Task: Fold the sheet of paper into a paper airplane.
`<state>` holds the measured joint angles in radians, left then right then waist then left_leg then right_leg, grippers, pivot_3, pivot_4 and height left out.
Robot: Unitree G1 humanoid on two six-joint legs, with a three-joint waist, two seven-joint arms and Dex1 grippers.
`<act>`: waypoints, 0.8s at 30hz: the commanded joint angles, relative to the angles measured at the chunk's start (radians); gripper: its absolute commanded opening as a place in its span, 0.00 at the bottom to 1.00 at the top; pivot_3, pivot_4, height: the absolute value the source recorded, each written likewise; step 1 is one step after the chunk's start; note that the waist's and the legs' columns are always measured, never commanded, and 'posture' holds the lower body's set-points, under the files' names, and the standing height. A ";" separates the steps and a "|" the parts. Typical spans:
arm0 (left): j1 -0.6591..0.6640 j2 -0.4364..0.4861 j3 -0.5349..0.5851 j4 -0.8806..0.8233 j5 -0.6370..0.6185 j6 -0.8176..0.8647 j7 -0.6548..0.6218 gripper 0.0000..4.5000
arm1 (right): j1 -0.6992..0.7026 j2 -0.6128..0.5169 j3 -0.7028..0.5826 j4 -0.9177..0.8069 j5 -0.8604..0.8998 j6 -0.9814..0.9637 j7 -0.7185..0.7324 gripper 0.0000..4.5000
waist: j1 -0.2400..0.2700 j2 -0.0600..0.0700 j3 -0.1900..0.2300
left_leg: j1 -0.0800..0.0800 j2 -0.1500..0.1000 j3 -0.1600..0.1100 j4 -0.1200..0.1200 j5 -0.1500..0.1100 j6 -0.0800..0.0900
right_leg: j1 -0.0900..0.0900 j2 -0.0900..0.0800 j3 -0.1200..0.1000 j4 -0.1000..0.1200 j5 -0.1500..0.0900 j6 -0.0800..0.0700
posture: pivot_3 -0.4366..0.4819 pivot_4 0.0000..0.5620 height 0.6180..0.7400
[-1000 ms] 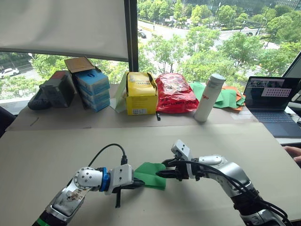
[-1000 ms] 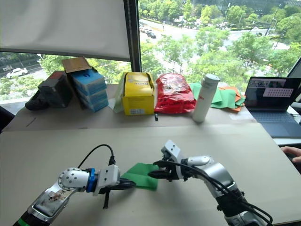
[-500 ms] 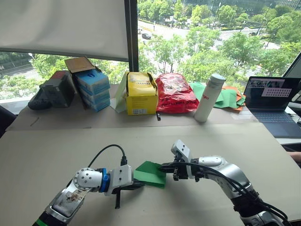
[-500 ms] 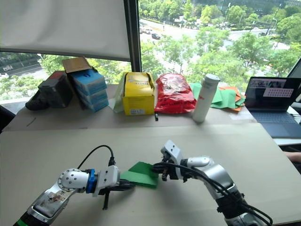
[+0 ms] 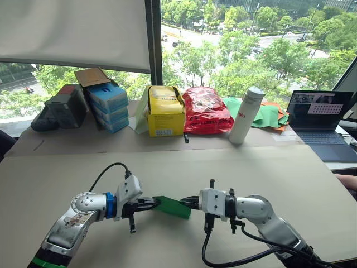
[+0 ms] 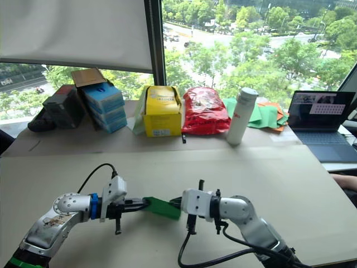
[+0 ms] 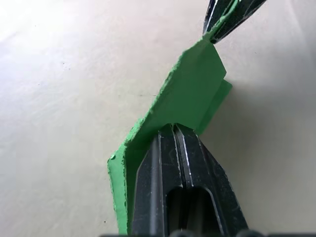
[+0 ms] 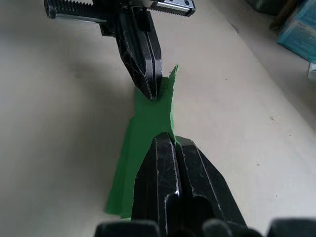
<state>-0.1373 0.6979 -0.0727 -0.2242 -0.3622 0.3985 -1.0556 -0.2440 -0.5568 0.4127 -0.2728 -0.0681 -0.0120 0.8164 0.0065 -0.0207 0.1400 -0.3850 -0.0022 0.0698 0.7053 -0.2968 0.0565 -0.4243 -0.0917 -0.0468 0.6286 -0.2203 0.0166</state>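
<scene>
**Two grippers pinch a thin green paper from both ends**

The sheet of paper (image 5: 172, 206) is bright green and already folded into a narrow strip with layers. It is held just above the surface (image 5: 251, 167), in the middle, between the two arms.

The left gripper (image 5: 149, 204) has its fingers (image 7: 170, 163) squeezed tight on one end of the paper. The right gripper (image 5: 189, 202) has its fingers (image 8: 168, 168) squeezed tight on the other end. The two grippers point at each other, with the paper stretched between them. In the left wrist view the paper stands up on its edge and one flap sticks out to the side.

The paper looks very light and very thin. It probably bends and flops easily, and it could tear if the two arms pull apart too hard. It could also slip out if the fingers let go a little. The folded parts are likely a bit stiffer than a single layer, so the creases are good places to hold. Pinching near the ends, on the thick layers, seems safest. A grip on a loose flap could open the fold again.

A pile of green and orange papers (image 5: 269, 116) lies far back near a white bottle (image 5: 247, 115) and a laptop (image 5: 320, 120), well apart from the work.
</scene>
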 commanded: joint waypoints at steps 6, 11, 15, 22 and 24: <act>-0.022 0.025 0.068 -0.016 -0.071 0.057 -0.013 0.00 | -0.010 -0.005 0.047 0.119 -0.163 -0.165 -0.049 0.01 | 0.001 0.000 0.000 | 0.000 0.000 0.000 0.000 0.000 0.000 | 0.000 0.000 0.000 0.000 0.000 0.000 | 0.48 0.27 1.00; -0.080 0.011 0.049 -0.025 -0.065 0.061 -0.003 0.00 | -0.007 0.000 0.048 0.141 -0.178 -0.154 -0.033 0.01 | 0.003 0.000 0.000 | 0.001 0.000 0.000 0.000 0.000 0.000 | 0.001 0.000 0.000 0.000 0.000 0.000 | 0.48 0.27 1.00; -0.127 -0.035 -0.018 -0.022 -0.028 0.055 0.022 0.00 | -0.010 0.002 0.042 0.140 -0.173 -0.130 -0.018 0.01 | 0.003 0.000 0.000 | 0.001 0.000 0.000 0.000 0.000 0.000 | 0.001 0.000 0.001 0.000 0.000 0.000 | 0.48 0.27 1.00; -0.120 -0.033 -0.162 0.042 0.127 -0.019 0.029 0.00 | -0.008 0.005 0.039 0.110 -0.149 -0.074 0.021 0.01 | 0.003 0.000 0.000 | 0.001 0.000 0.001 0.000 0.000 0.000 | 0.001 0.001 0.002 0.000 0.000 0.000 | 0.48 0.27 1.00; -0.115 -0.028 -0.193 0.071 0.160 -0.035 0.023 0.00 | -0.012 0.009 0.035 0.104 -0.146 -0.054 0.023 0.01 | 0.003 0.000 0.000 | 0.002 0.000 0.001 0.000 -0.001 0.001 | 0.001 0.001 0.002 0.000 0.000 0.000 | 0.48 0.27 1.00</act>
<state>-0.2556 0.6594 -0.2464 -0.1652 -0.2364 0.3958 -1.0304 -0.2560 -0.5418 0.4576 -0.1534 -0.2149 -0.0934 0.8260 0.0096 -0.0211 0.1397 -0.3835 -0.0024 0.0705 0.7054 -0.2976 0.0581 -0.4231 -0.0908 -0.0449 0.6288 -0.2203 0.0163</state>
